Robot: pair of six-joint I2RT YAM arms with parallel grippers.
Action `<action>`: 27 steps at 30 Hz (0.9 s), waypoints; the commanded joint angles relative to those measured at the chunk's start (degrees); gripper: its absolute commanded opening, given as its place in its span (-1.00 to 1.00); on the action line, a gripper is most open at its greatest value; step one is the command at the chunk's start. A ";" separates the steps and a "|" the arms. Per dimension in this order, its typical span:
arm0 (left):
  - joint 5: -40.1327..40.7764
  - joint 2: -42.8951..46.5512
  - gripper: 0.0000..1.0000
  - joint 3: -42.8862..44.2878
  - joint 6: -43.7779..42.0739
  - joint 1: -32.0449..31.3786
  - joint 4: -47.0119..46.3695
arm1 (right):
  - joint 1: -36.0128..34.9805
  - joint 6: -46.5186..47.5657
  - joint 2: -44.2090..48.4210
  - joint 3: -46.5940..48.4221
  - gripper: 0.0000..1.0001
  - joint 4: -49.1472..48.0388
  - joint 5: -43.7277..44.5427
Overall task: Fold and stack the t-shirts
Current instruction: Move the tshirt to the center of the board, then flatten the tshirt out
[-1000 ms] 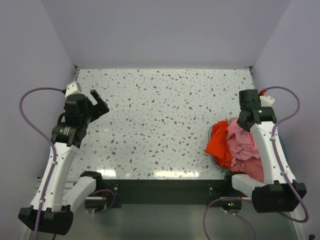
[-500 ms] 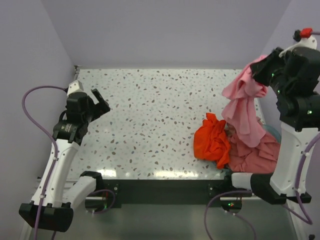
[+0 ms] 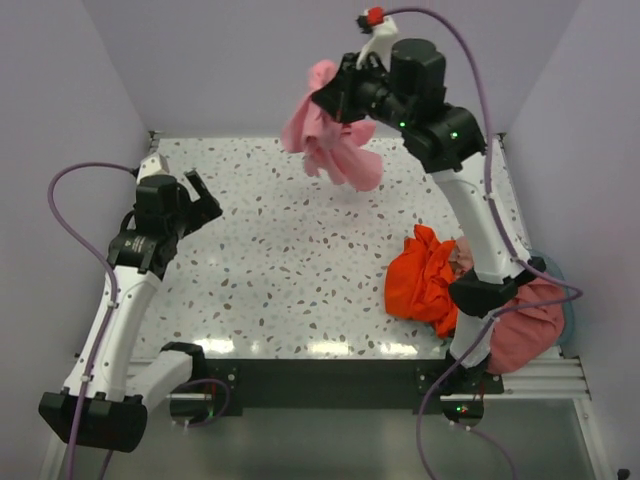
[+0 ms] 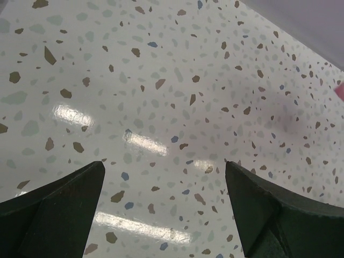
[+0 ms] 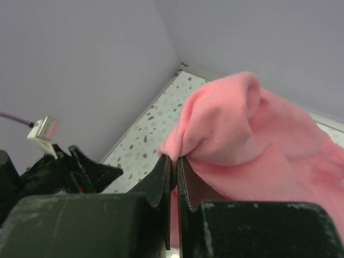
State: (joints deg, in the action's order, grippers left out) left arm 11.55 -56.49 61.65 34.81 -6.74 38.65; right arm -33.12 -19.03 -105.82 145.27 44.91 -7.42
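Looking at the room around the bright orange-red t-shirt [image 3: 420,285], crumpled near the front-right of the speckled surface [image 3: 290,260]: everything to its left is open speckle right out to the left wall [image 3: 60,120], and behind it there's free surface up to the back wall [image 3: 230,60]. Touching it on the right, the darker salmon-pink t-shirt [image 3: 525,330] is bunched at the surface's right edge, so that side is tight. The right arm [image 3: 470,220] comes up from just in front of the orange-red one, climbs over it and bends left at the top, putting the right tool [image 5: 173,160] high up, behind and left of that heap. Its jaws are pressed together on a fold of the light pink t-shirt [image 3: 325,140], which hangs bunched in the air, clear of the surface. Way off left of the orange-red shirt, the left tool [image 3: 200,195] hovers well above the surface with jaws spread wide, only speckle showing between them.
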 commanded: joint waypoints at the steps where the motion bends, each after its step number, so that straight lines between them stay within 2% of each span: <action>1: 0.75 0.24 1.00 3.48 -0.27 0.41 0.98 | -3.96 1.63 0.79 2.39 -1.00 -8.86 -3.39; 4: 1.80 1.38 1.00 3.30 0.00 0.41 2.30 | -4.05 -0.21 5.17 -9.62 -1.00 -10.80 -0.51; 5: 2.59 2.08 1.00 3.04 0.17 0.41 2.65 | -4.05 -0.48 6.75 -19.23 -1.00 -11.15 0.73; 7: 3.56 2.44 1.00 3.04 0.52 0.33 3.61 | -3.70 -0.92 11.59 -29.73 -1.00 -12.90 6.00; 8: 4.26 2.52 1.00 3.04 0.87 0.41 4.06 | -3.18 -1.01 12.82 -39.88 -0.95 -13.43 6.80; 10: 4.53 2.26 1.00 2.95 1.14 0.33 4.93 | 0.24 -1.97 14.84 -48.03 -0.46 -13.70 5.06; 11: 4.27 2.00 1.00 2.34 1.40 0.41 5.11 | 1.65 -2.15 15.11 -54.50 -0.16 -13.70 3.92; 12: 3.92 1.30 1.00 1.99 1.49 0.33 5.12 | 4.97 -2.16 15.20 -57.18 0.46 -13.70 3.21; 13: 3.66 0.95 1.00 1.38 1.49 0.41 5.29 | 6.22 -3.11 15.03 -59.29 0.68 -12.83 5.55; 15: 3.48 -0.55 1.00 -0.38 2.19 0.41 5.29 | 7.72 -1.99 15.20 -62.82 0.97 -12.30 7.33; 20: 2.25 -4.67 1.00 -4.77 4.04 0.41 5.47 | 6.67 1.53 20.55 -65.72 0.97 -13.70 10.22; 24: -0.91 -6.44 1.00 -8.11 4.92 0.33 2.58 | -1.56 2.50 22.94 -69.41 0.97 -11.77 17.70; 27: -3.37 -7.40 1.00 -11.02 5.01 0.33 0.64 | -4.66 -1.08 23.73 -73.89 0.97 -11.60 15.69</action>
State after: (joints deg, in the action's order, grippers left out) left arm 11.27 -63.72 52.25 38.57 -6.74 42.48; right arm -34.94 -18.59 -83.42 75.05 33.43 6.52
